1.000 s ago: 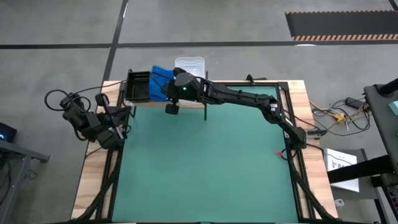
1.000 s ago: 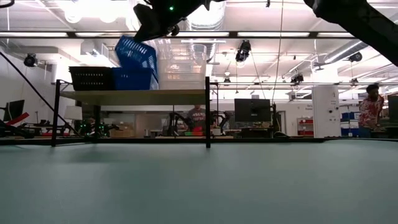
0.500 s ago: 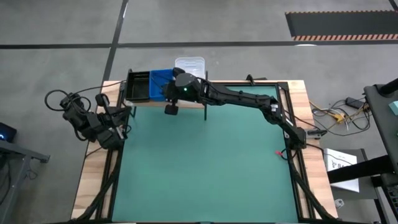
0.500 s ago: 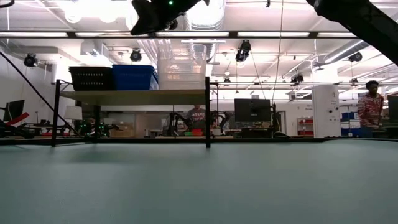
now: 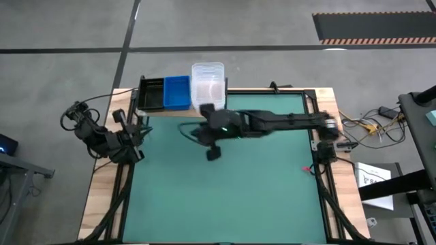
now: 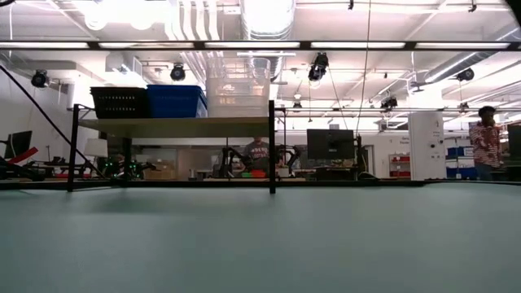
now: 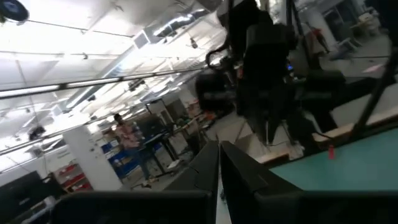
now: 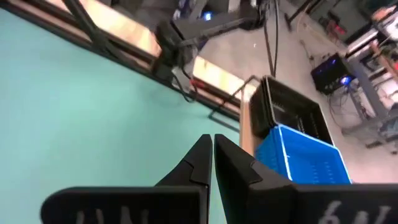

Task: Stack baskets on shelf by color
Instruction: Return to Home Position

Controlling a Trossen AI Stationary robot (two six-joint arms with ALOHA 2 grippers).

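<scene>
Spreading across most of the overhead view is a green mat-covered table (image 5: 231, 197) with a pale wooden border, set on a grey concrete floor crossed by dark lines; a striped hazard strip (image 5: 373, 41) lies on the floor toward 1 o'clock. Seen from table height, the room behind is a bright workshop with ceiling lights, ducts and monitors, and a person (image 6: 487, 138) stands at the far 3 o'clock edge. The shelf (image 6: 175, 127), a light wooden board on thin black legs, stands at about 11 o'clock on the table, its long axis running from 9 to 3 o'clock. Three stacks sit side by side on it with open tops facing up: the black baskets (image 6: 119, 102) at the 9 o'clock end, the blue baskets (image 6: 176, 101) in the middle, and the clear baskets (image 6: 238, 85) at the 3 o'clock end, this stack standing tallest. Each basket's long side runs from 12 to 6 o'clock, across the board. The right gripper (image 8: 210, 139) hangs over the bare mat near the shelf, at 6 o'clock from the clear stack, its fingers pressed closed and grasping nothing. The left gripper (image 7: 219, 147) sits on its folded arm at the table's 9 o'clock edge, fingers likewise closed together and empty.
</scene>
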